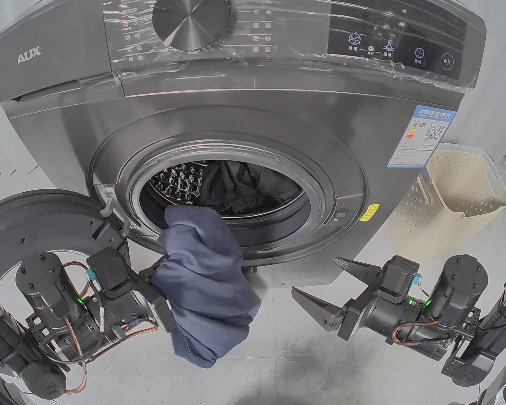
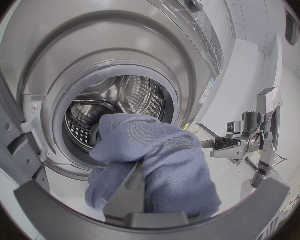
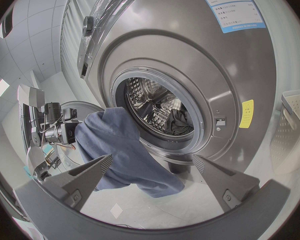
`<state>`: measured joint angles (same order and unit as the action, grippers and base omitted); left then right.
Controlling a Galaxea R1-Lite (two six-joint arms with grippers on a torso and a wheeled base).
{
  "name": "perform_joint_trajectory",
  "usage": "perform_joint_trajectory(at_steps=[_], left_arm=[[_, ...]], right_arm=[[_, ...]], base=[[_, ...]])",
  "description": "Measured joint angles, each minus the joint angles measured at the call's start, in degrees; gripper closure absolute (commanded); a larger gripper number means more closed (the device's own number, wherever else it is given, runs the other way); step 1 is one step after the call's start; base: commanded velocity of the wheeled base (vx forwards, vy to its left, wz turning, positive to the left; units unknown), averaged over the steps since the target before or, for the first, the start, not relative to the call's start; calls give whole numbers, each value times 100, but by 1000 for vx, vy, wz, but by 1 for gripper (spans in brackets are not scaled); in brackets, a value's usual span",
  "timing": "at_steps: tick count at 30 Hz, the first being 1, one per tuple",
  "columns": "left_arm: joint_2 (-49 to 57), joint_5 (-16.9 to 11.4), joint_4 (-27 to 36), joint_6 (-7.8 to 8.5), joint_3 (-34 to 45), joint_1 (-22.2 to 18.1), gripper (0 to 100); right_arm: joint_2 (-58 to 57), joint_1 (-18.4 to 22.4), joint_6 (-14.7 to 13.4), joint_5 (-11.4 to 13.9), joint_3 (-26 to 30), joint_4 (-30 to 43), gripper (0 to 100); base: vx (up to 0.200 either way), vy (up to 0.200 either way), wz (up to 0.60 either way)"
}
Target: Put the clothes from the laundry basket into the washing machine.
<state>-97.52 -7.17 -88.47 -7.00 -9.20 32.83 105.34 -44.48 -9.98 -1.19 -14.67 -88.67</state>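
Observation:
A blue garment (image 1: 205, 285) hangs from my left gripper (image 1: 158, 279), which is shut on it just below the drum opening (image 1: 225, 198) of the washing machine. The garment's top reaches the lower left rim of the opening; its bottom dangles toward the floor. In the left wrist view the blue garment (image 2: 163, 160) covers one finger (image 2: 131, 190). A dark garment (image 1: 242, 187) lies inside the drum, also the dark garment (image 3: 178, 121). My right gripper (image 1: 323, 288) stands open and holds nothing, low in front of the machine's right side. The cream laundry basket (image 1: 461, 198) stands to the machine's right.
The machine's door (image 1: 34, 226) is swung open at the left, behind my left arm. The basket's side (image 3: 295, 134) is close to my right arm. Light floor (image 1: 298, 361) lies in front of the machine.

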Motion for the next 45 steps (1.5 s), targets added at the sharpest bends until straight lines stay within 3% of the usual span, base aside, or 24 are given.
perform_joint_trajectory(at_steps=[8, 16, 29, 45], left_arm=[[-148, 44, -7, -6, 63, 289, 100], [-738, 176, -11, 7, -335, 317, 100], [-1797, 294, 66, -79, -2098, 127, 100], [-3249, 584, 872, -156, -4708, -393, 100]], right_arm=[[-44, -226, 9, 2, 119, 0, 0], [-95, -394, 0, -2, 166, 0, 0], [-179, -433, 9, -4, 157, 0, 0], [-193, -430, 16, -2, 133, 2, 0]], base=[[0, 0, 0], [0, 0, 0], [0, 0, 0], [0, 0, 0]])
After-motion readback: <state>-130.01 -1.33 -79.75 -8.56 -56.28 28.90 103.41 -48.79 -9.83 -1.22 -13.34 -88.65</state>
